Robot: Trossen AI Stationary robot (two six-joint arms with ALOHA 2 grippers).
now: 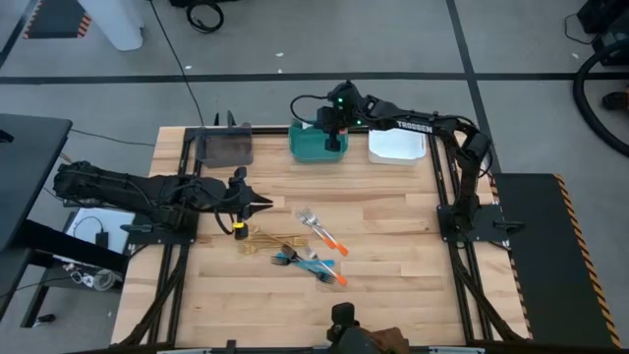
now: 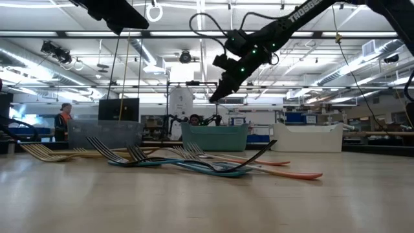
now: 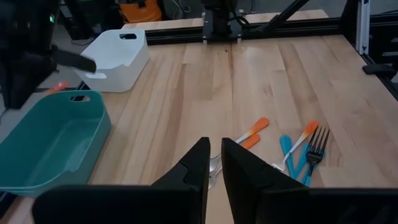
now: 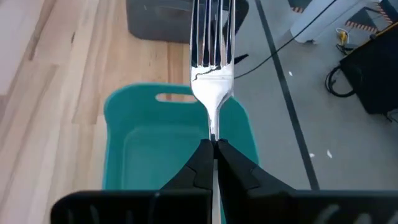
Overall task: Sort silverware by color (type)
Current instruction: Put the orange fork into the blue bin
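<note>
The right gripper (image 4: 213, 149) pinches the thin stem of a polished silver fork (image 4: 211, 43), its four tines pointing away, over the smooth teal bin (image 4: 124, 155) at the upper centre of the high view. A dark grey bin (image 1: 227, 147) sits to the teal one's left and a white bin (image 1: 397, 147) to its right. White lettering, TROSSEN (image 1: 414, 125), runs along the right arm. The left gripper (image 3: 213, 163) hangs above the pale wooden table (image 1: 393, 285) at centre left, fingers nearly together, holding nothing. The remaining silverware (image 1: 310, 254) lies in a loose cluster at lower centre: gold pieces, orange and blue handles, dark tines.
</note>
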